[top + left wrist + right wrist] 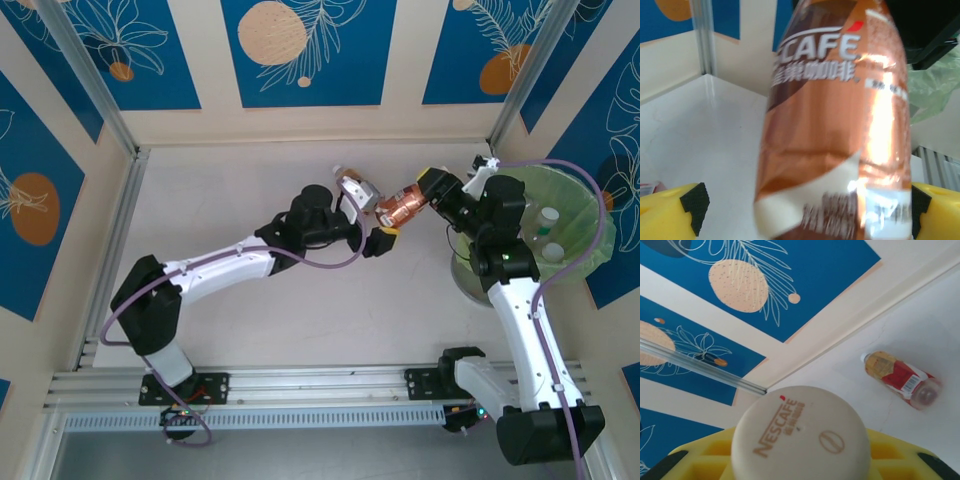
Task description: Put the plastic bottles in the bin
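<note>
A white table (300, 320) stands walled by cream boards with blue leaf-patterned panels (160, 50) and metal posts (88, 75).

I am looking into a robotics lab test booth, not a home or a shop. The flat white tabletop (260, 330) is boxed in on three sides by cream wall panels printed with blue leaf-and-orange-disc patterns (300, 50). Bare aluminium corner posts (88, 75) hold the panels. A slotted aluminium rail (320, 380) runs along the near edge, and two white-and-black robot arms (220, 265) are bolted to it, trailing purple cables (330, 266). A round grey waste bin with a light-green plastic liner (560, 180) sits inside the booth at the right.
</note>
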